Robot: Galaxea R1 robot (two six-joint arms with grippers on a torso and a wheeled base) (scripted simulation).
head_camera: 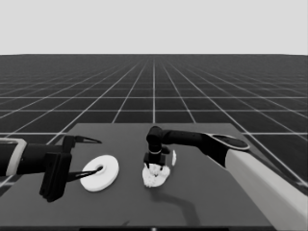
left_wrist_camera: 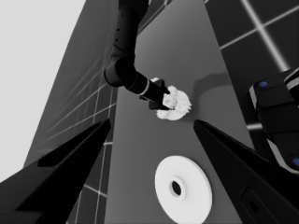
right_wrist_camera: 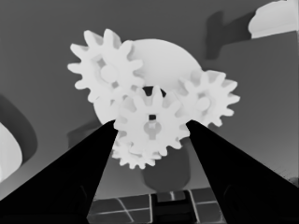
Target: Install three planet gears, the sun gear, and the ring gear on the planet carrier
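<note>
- The right arm (head_camera: 202, 140) reached in from the right edge of the head view, its pale grey part filling the lower right corner, its black forearm lying level over the table and bending straight down at the wrist.
- The right gripper (right_wrist_camera: 152, 122) stood over the smaller round part (right_wrist_camera: 161, 60) near the table's middle, its fingers closed on the centre gear (right_wrist_camera: 150, 126), which hung above the others.
- Two more gears showed fully on that part: one gear (right_wrist_camera: 105, 70) to one side and another gear (right_wrist_camera: 208, 98) to the other; a fourth toothed edge (right_wrist_camera: 133, 158) peeked out under the held one.
- A thin white piece (head_camera: 173, 157) lay just beside the gear cluster, on its right in the head view.
- The left arm (head_camera: 29, 159) waited at the left edge, its left gripper (head_camera: 84, 159) spread wide over the table's left end.
- The larger round part (head_camera: 100, 172) lay flat under those fingers, not held, apart from the cluster.
- Bare table (head_camera: 216, 202) stretched toward the near edge and the far edge behind the right arm.
</note>
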